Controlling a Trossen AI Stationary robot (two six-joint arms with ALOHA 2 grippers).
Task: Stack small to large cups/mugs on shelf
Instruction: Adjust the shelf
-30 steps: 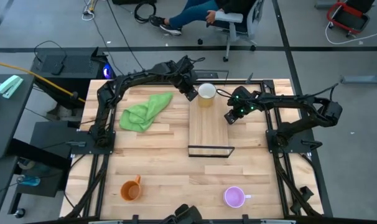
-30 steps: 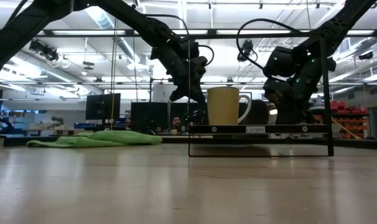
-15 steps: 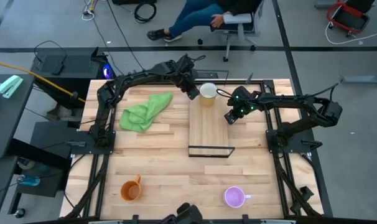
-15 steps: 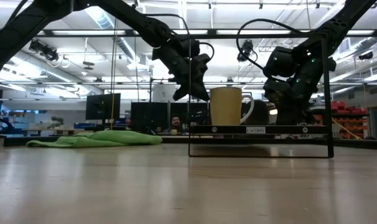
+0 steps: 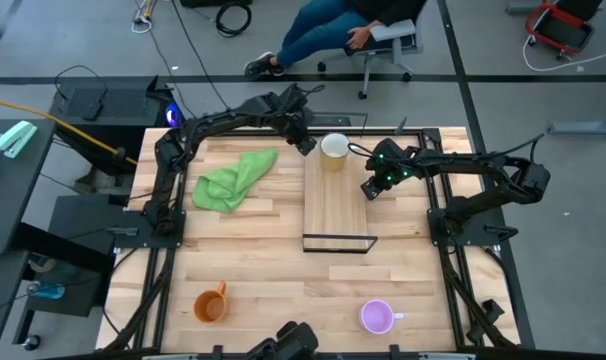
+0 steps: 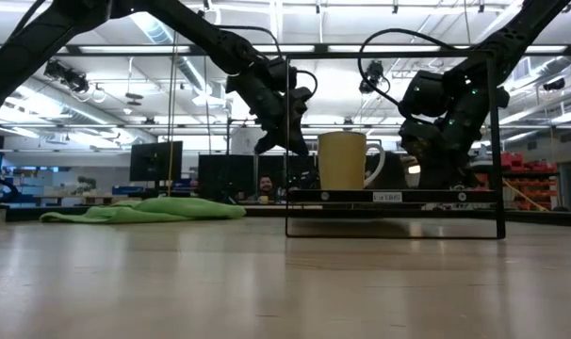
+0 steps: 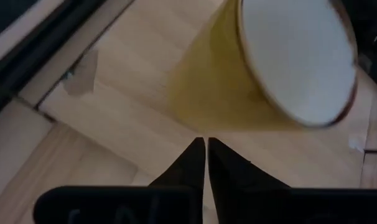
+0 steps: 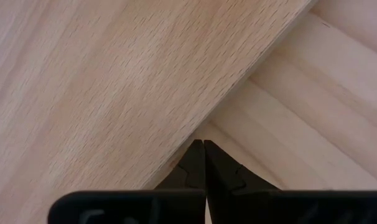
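My left end effector [image 5: 305, 146] hangs clenched and empty just beside the yellow mug [image 5: 333, 150], which stands on the shelf [image 5: 338, 205] near the table's far edge; my right end effector [image 5: 369, 189], clenched, hovers at the shelf's right edge

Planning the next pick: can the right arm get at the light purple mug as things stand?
Probably yes: the light purple mug stands alone on the wooden tabletop, on the right arm's side, nothing near it.
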